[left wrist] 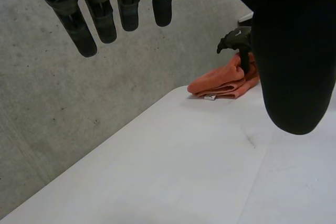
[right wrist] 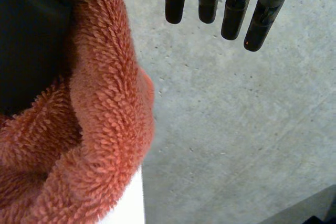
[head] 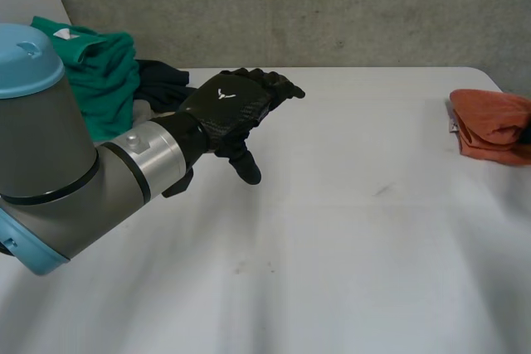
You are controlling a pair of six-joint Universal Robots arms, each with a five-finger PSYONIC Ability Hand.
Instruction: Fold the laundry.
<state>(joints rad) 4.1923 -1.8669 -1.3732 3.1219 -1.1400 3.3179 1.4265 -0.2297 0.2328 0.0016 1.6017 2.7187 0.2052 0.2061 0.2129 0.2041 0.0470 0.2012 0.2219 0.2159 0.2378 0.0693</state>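
At the right hand (right wrist: 231, 14) lies an orange towel (right wrist: 105, 129) (folded).

Bright, even, diffuse light; faint soft shading across white table (head: 373, 246).

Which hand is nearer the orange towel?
Right. The right hand is at the orange towel, its thumb right beside it; the left hand hovers across the table, near the green clothes.

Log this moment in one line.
left hand: open, over table | right hand: open, at towel | towel: folded | pile: unfolded
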